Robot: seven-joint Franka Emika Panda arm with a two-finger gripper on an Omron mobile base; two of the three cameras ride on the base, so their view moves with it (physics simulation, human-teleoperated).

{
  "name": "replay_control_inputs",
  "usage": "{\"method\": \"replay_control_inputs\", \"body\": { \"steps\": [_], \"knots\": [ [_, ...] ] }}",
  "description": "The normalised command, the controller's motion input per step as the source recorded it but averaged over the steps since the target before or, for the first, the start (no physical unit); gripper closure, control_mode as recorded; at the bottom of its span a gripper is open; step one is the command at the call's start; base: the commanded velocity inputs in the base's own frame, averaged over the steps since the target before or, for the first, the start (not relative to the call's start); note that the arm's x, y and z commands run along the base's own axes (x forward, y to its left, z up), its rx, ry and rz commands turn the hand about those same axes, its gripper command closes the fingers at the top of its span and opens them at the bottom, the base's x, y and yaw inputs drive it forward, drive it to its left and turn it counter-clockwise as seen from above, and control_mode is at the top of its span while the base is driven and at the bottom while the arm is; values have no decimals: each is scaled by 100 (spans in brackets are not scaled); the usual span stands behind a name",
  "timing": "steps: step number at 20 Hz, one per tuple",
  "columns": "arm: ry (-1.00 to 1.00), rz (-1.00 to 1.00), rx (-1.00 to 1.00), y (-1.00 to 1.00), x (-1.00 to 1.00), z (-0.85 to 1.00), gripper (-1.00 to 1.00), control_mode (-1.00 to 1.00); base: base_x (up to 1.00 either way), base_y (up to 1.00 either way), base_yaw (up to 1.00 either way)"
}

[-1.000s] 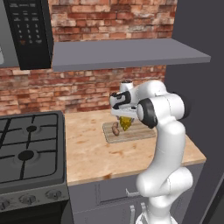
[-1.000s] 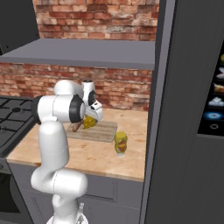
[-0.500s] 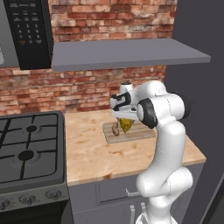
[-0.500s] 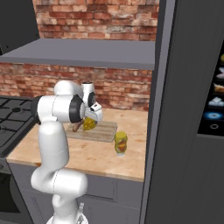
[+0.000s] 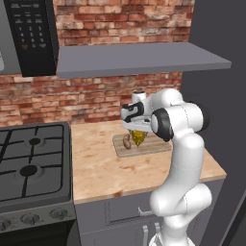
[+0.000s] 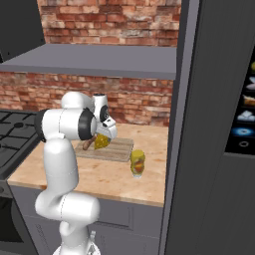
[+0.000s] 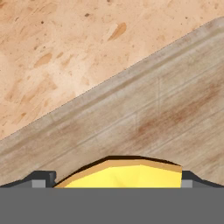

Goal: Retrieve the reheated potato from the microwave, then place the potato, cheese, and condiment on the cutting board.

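Still gripper [image 7: 116, 177] closed on cheese [image 7: 122, 173]; both moved down a little.

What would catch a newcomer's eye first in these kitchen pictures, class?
The big white arm, bent over the wooden counter, with its gripper holding the yellow cheese just over the cutting board. A potato lies beside the cheese, and the yellow condiment stands on the counter off the board.
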Motion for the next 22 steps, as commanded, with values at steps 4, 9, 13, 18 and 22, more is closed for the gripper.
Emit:
{"method": "replay_control_inputs", "body": {
  "steps": [4, 9, 13, 18, 22],
  "knots": [
    [-6, 0, 0, 0, 12, -21, -100, -100, 0, 0, 0],
    [-15, 0, -1, -2, 13, -20, -100, -100, 0, 0, 0],
    [-27, 3, -1, 0, 6, -11, -100, -100, 0, 0, 0],
    [-27, 3, 0, 0, 0, 3, -100, -100, 0, 0, 0],
    [-13, 0, 0, -10, -10, 15, -100, -100, 0, 0, 0]
  ]
}}
